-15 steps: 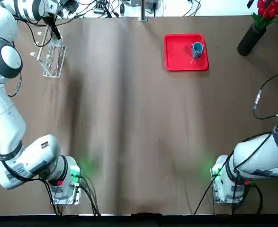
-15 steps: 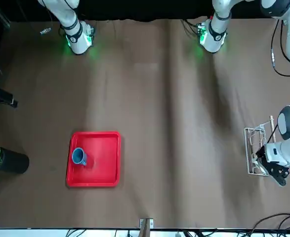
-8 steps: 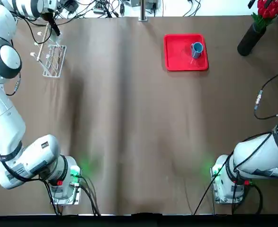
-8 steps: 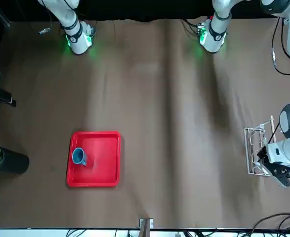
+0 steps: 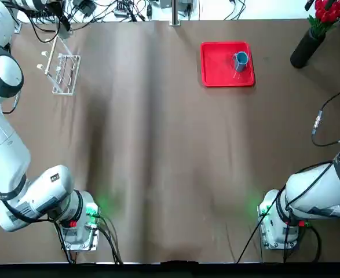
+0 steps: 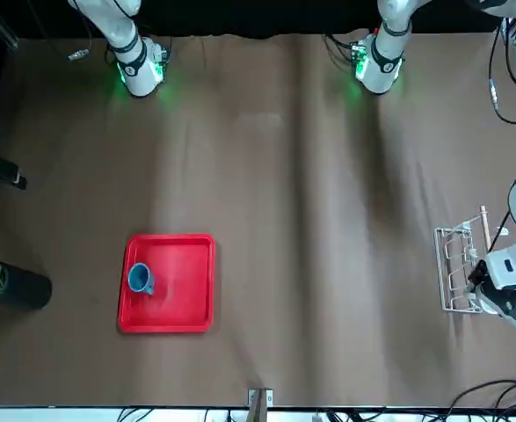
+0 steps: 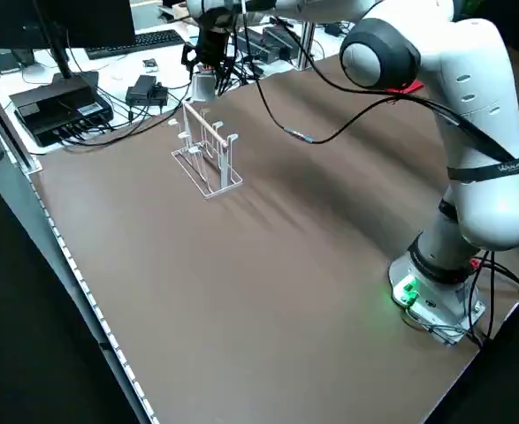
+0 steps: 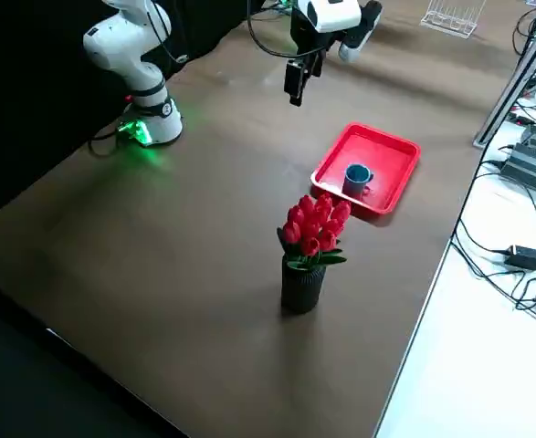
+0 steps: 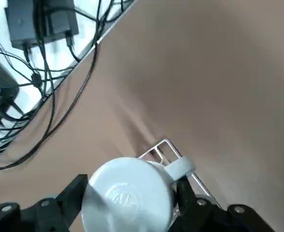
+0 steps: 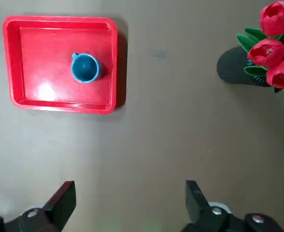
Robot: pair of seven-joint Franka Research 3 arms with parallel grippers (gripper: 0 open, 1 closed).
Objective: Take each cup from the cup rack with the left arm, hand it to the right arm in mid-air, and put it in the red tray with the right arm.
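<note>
Red flowers in black vase; cables off table edge.

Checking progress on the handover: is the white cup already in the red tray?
No, the red tray holds only the blue cup; the white cup sits between the left pincer's fingers.

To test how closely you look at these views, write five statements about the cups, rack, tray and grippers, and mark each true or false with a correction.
1. The blue cup stands in the red tray. True.
2. The left gripper is empty. False: it is shut on the white cup.
3. The cup rack still holds a cup. False: its pegs are bare.
4. The right gripper is open, holding nothing. True.
5. The flower vase stands inside the tray. False: it stands on the table beside it.
</note>
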